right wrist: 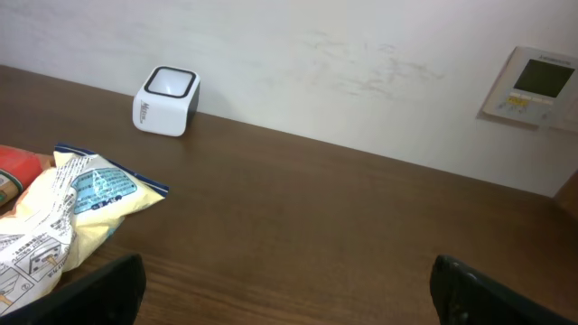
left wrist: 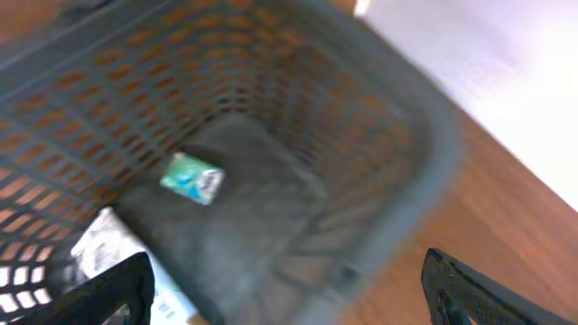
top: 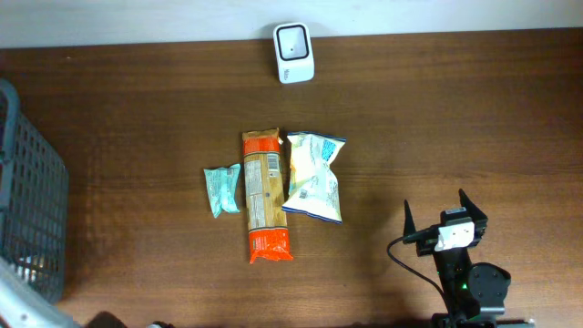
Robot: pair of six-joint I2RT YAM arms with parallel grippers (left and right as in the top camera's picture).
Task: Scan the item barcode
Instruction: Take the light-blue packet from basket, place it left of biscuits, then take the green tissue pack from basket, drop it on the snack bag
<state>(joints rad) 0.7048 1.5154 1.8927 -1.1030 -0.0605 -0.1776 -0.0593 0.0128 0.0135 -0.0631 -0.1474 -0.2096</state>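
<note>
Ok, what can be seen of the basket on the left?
The basket is grey plastic, with lattice walls and a solid rim, upright on the wooden table, partly cut off in the overhead view. The blurred left wrist view looks into it: a small green and white packet lies on its floor, a white printed packet beside that.

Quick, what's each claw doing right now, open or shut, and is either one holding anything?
Left claw: open, empty, over the basket.
Right claw: open, empty, over the table.
</note>
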